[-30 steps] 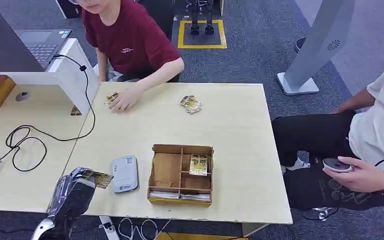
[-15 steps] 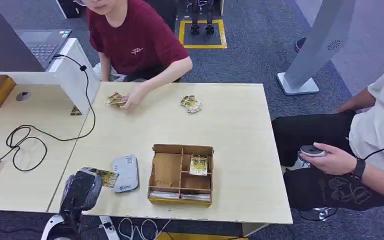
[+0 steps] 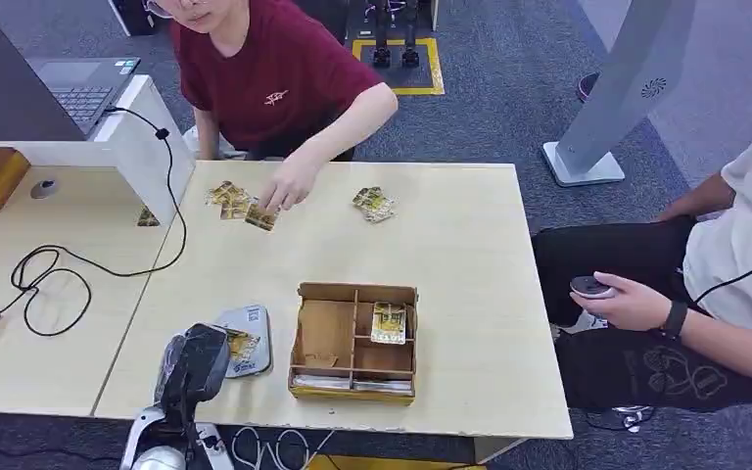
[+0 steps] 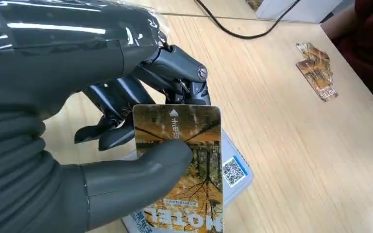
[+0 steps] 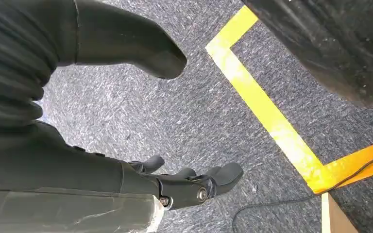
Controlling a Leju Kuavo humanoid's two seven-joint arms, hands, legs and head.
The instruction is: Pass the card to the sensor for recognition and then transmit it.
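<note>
Near the tabletop's (image 3: 450, 235) front left edge, the robot's left hand (image 3: 194, 367) is pinching a card (image 4: 184, 160) between thumb and fingers, holding it over the grey sensor (image 3: 251, 345), which it is partly hiding. The right hand (image 5: 126, 145) is hanging above carpet, fingers loosely apart and holding nothing. A person's hand (image 3: 284, 188) is touching cards (image 3: 240, 206) near the far edge.

Glossy printed card (image 4: 184, 165), matt wood-grain table (image 3: 450, 245), cardboard box (image 3: 354, 341)

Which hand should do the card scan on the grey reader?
Left. The left hand already pinches the orange hotel key card over the grey rounded card reader. The right hand hangs open above carpet.
</note>
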